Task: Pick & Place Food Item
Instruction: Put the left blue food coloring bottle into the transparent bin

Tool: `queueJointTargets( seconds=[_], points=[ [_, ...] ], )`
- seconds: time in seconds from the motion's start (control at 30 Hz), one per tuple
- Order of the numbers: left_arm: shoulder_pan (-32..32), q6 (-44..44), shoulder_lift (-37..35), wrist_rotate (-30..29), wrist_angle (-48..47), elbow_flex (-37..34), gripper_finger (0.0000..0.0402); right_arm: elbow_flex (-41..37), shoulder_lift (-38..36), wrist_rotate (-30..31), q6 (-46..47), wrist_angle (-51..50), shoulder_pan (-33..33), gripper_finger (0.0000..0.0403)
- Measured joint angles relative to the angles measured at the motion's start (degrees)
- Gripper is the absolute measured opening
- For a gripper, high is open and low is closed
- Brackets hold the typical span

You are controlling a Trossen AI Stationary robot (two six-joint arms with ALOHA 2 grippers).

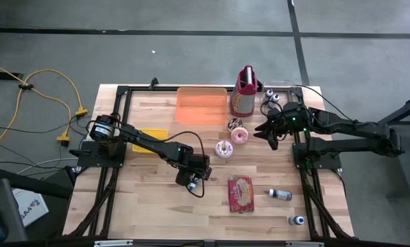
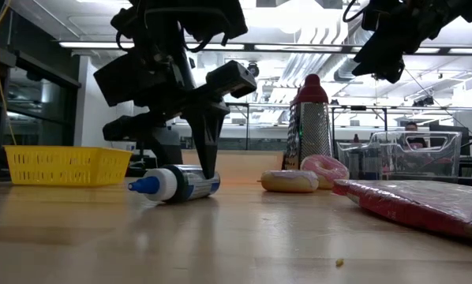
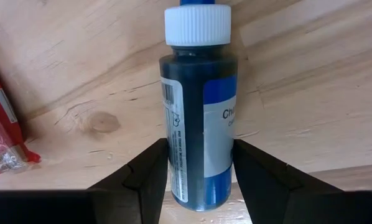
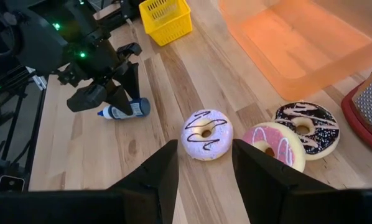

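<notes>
A small dark bottle (image 3: 198, 112) with a white cap and a blue label lies on its side on the wooden table, left of a red packet (image 1: 240, 192). My left gripper (image 3: 201, 168) stands over it, fingers part open around its body. Three donuts sit mid-table: white-iced (image 4: 206, 134), pink (image 4: 274, 144) and chocolate (image 4: 307, 127). My right gripper (image 4: 204, 180) hovers open above the table at the right, near the donuts, with nothing between its fingers. My left gripper has the bottle's body (image 3: 173, 155) between its two fingers, one on each side, below the cap and about halfway along. The fingers come steeply from above and lie across the bottle. The bottle (image 2: 181, 183) lies level on the table.
An orange tray (image 1: 201, 105) and a red-topped grater (image 1: 245, 92) stand at the far side. A yellow basket (image 1: 150, 137) sits at the left. Two more small bottles (image 1: 280, 195) (image 1: 297, 220) lie near the right front.
</notes>
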Motion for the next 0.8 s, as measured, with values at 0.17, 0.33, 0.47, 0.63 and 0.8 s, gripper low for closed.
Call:
queueJointTargets(
  seconds=[0.17,0.33,0.47,0.63,0.8],
  points=[
    [-0.65,-1.36,0.00,0.14,-0.24,0.00,0.0169,0.00,0.00,0.01,0.00,0.02,0.00,0.0136],
    [-0.83,-5.32,0.07,0.74,0.45,-0.04,0.0169,0.00,0.00,-0.01,0.00,0.07,0.00,0.0136],
    [-0.84,-6.54,0.11,2.81,0.57,-0.07,0.0169,0.00,0.00,0.01,0.00,0.07,0.00,0.0136],
    [-1.18,-8.16,0.60,4.02,0.84,-0.07,0.0169,0.00,0.00,0.01,0.00,0.05,0.00,0.0136],
    [-1.20,-13.49,1.24,4.13,1.26,-0.07,0.0175,0.00,0.00,-0.01,0.00,0.07,0.02,0.0136]
  ],
)
